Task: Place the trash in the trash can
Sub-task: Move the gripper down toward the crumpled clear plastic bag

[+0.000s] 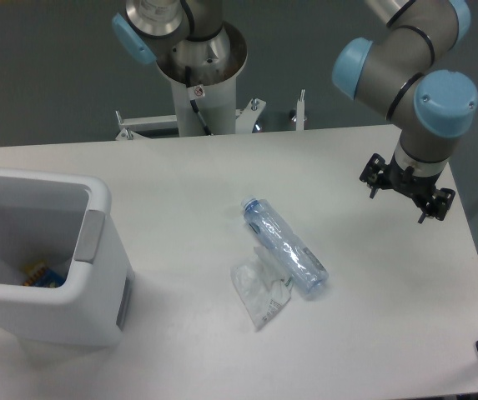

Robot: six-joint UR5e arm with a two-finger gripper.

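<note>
Bin [97, 275] sits lower left; wrapper [259, 293] touches bottle [284, 246] at centre. Gripper [405, 190] at right, jaws open. Bottle is best grasped mid-body, across its axis.

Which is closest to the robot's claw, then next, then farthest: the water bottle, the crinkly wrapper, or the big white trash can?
From the gripper, in the camera view:
1. Water bottle, lying mid-table, nearest.
2. Wrapper, touching the bottle on its front side, a bit farther.
3. Trash can, at the far left edge, farthest.
</note>
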